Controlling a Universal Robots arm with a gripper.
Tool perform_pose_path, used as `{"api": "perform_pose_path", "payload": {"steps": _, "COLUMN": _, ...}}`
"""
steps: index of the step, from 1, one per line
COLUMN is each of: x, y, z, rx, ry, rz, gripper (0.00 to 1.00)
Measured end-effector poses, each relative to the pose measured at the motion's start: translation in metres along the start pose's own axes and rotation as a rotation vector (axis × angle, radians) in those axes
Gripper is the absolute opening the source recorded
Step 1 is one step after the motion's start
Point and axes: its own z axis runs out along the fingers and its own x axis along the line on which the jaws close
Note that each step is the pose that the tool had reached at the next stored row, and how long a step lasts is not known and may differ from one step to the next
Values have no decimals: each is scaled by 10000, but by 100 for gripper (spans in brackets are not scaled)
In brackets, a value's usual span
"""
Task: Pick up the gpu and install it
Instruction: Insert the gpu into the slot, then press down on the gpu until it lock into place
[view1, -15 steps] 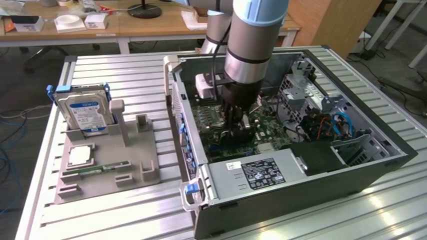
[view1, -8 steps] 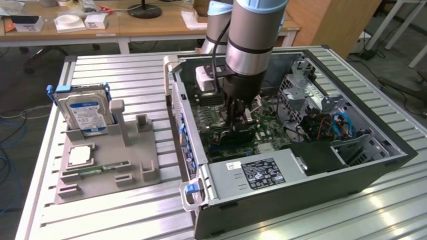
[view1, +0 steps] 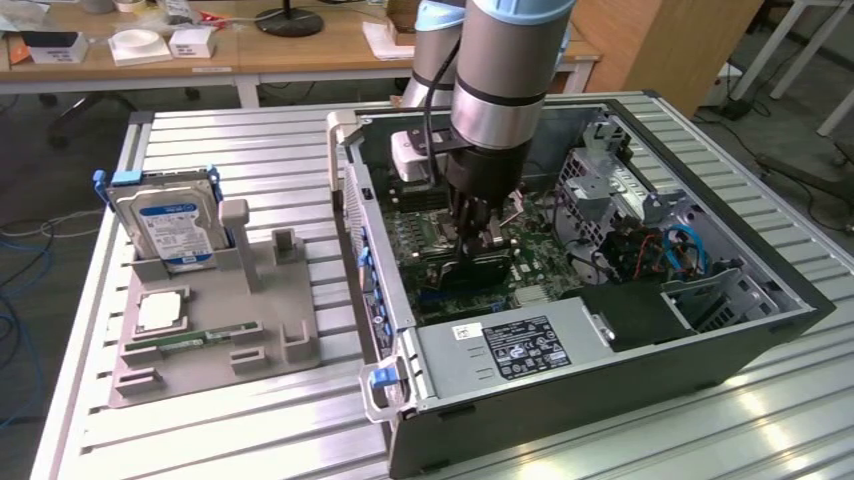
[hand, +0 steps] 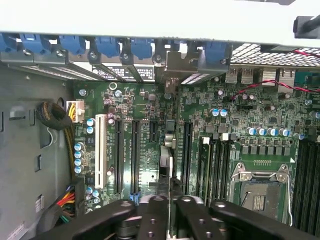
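Exterior view: the black gripper (view1: 475, 232) is reaching into the open grey computer case (view1: 747, 335). Wrist view: fingers pinching the thin dark gpu (hand: 166, 167) edge-on above the green motherboard (hand: 150, 125) — misalignment risks jamming.

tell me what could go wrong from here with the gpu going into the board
1. The gpu stands edge-on in the hand among several parallel slots. A small sideways offset could press it beside its slot or into a neighbouring one.
2. Its metal bracket sits close to the blue latches at the case's rear wall and may catch there, leaving the card tilted.
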Motion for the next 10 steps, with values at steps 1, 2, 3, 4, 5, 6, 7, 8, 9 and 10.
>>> {"api": "perform_pose_path", "payload": {"steps": 1, "x": 0, "y": 0, "z": 0, "rx": 0, "ry": 0, "rz": 0, "gripper": 15}}
{"api": "perform_pose_path", "payload": {"steps": 2, "x": 0, "y": 0, "z": 0, "rx": 0, "ry": -2, "rz": 0, "gripper": 10}}
{"api": "perform_pose_path", "payload": {"steps": 3, "x": 0, "y": 0, "z": 0, "rx": -1, "ry": -2, "rz": 1, "gripper": 10}}
{"api": "perform_pose_path", "payload": {"steps": 4, "x": 0, "y": 0, "z": 0, "rx": -1, "ry": -3, "rz": 1, "gripper": 10}}
{"api": "perform_pose_path", "payload": {"steps": 5, "x": 0, "y": 0, "z": 0, "rx": -1, "ry": -4, "rz": 1, "gripper": 10}}
{"api": "perform_pose_path", "payload": {"steps": 6, "x": 0, "y": 0, "z": 0, "rx": 0, "ry": -5, "rz": 1, "gripper": 10}}
{"api": "perform_pose_path", "payload": {"steps": 7, "x": 0, "y": 0, "z": 0, "rx": -1, "ry": -6, "rz": 1, "gripper": 10}}
{"api": "perform_pose_path", "payload": {"steps": 8, "x": 0, "y": 0, "z": 0, "rx": -1, "ry": -8, "rz": 1, "gripper": 10}}
{"api": "perform_pose_path", "payload": {"steps": 9, "x": 0, "y": 0, "z": 0, "rx": 0, "ry": -12, "rz": 1, "gripper": 10}}
{"api": "perform_pose_path", "payload": {"steps": 10, "x": 0, "y": 0, "z": 0, "rx": -1, "ry": -13, "rz": 1, "gripper": 10}}
